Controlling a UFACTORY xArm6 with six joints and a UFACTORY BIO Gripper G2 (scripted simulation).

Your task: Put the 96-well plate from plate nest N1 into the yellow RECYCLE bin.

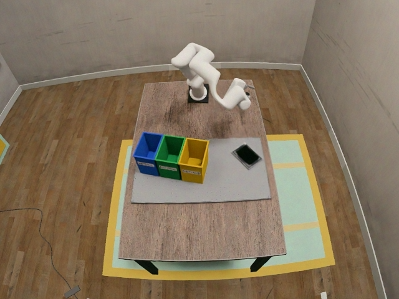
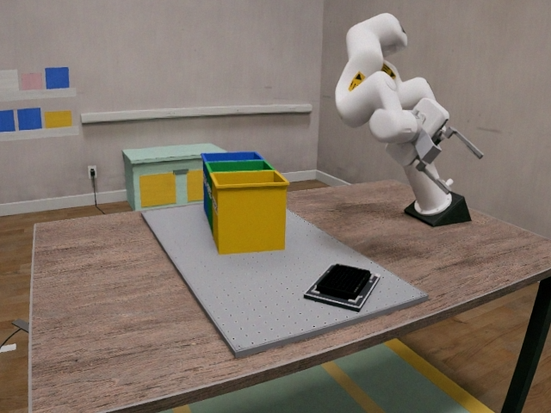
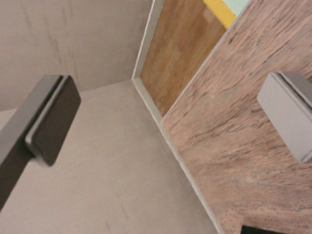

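The black 96-well plate [image 1: 246, 154] [image 2: 343, 280] sits in the plate nest [image 1: 248, 167] [image 2: 326, 301], which lies turned at an angle. The yellow bin [image 1: 193, 179] [image 2: 251, 218] stands upright, with a label on its front and nothing seen inside. The green bin [image 1: 169, 174] and the blue bin [image 1: 148, 170] stand upright beside it in a row. My gripper [image 2: 464, 173] [image 3: 173, 117] is empty, its fingers partly open and well apart. It is raised near the arm's base, far from the plate, and points away from the bins and nest.
The nest and bins stand on a grey perforated board [image 1: 225, 189] [image 2: 263, 322]. The arm's black base [image 2: 458, 211] is close behind the gripper in the exterior view. The wrist view shows the wooden table [image 3: 234, 127], its edge, the floor and a wall.
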